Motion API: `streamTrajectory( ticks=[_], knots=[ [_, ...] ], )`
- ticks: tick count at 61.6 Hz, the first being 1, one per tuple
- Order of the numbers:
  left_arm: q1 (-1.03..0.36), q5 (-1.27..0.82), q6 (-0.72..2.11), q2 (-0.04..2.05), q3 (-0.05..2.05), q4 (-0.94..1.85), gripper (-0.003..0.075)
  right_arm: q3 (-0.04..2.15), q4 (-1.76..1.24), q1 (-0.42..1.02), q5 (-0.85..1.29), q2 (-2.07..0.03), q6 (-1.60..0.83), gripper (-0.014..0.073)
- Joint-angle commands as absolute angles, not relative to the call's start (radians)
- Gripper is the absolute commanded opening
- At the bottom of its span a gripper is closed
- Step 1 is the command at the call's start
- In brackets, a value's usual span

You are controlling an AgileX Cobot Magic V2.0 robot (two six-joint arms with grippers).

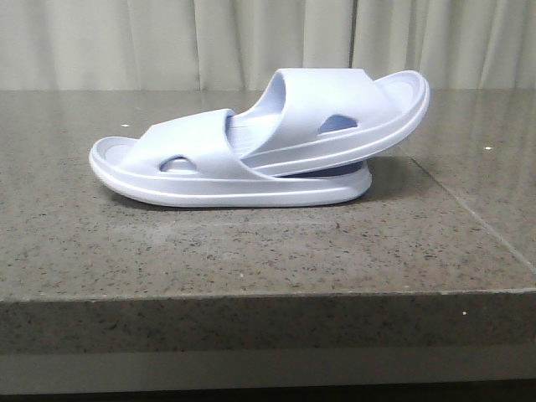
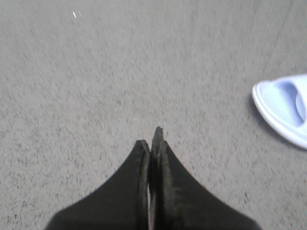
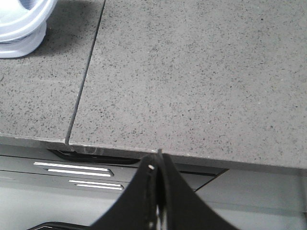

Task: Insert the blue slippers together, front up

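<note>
Two pale lavender-blue slippers lie nested on the grey stone table (image 1: pixel 251 251) in the front view. The lower slipper (image 1: pixel 167 180) lies flat, toe to the left. The upper slipper (image 1: pixel 352 109) is pushed under the lower one's strap and tilts up to the right. Neither gripper shows in the front view. My left gripper (image 2: pixel 152 139) is shut and empty over bare table, with one slipper's end (image 2: pixel 283 110) off to the side. My right gripper (image 3: pixel 157 160) is shut and empty over the table's edge, with a slipper's end (image 3: pixel 21 24) far from it.
A seam (image 3: pixel 86 76) runs across the stone table top. Past the table's front edge (image 3: pixel 192 160) sits a dark base with slots. Pale curtains (image 1: pixel 251 42) hang behind the table.
</note>
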State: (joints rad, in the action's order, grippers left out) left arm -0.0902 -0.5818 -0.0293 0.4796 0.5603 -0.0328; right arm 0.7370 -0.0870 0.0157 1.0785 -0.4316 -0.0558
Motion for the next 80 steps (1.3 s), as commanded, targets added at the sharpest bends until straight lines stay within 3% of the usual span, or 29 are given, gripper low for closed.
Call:
streamTrajectory(
  ticks=[1,18,38,80],
  knots=[
    [-0.079,-0.375,-0.032,0.397,0.483,-0.015,-0.0020,0.761,-0.089,0.018,1.013,-0.435,-0.054,-0.0067],
    [-0.073,-0.076,-0.032,0.112,0.178,0.136,-0.0020,0.761,-0.089,0.018,1.013,-0.435,-0.054,-0.0067],
    [-0.066,0.123,-0.032,-0.022,-0.011,0.151,-0.0020,0.761,-0.089,0.018,1.013,-0.435,-0.054,-0.0067],
    [-0.066,0.101,-0.032,-0.021,-0.009,0.081,-0.0020,0.761,-0.089,0.018,1.018,-0.435,-0.054,-0.0067]
  ],
)
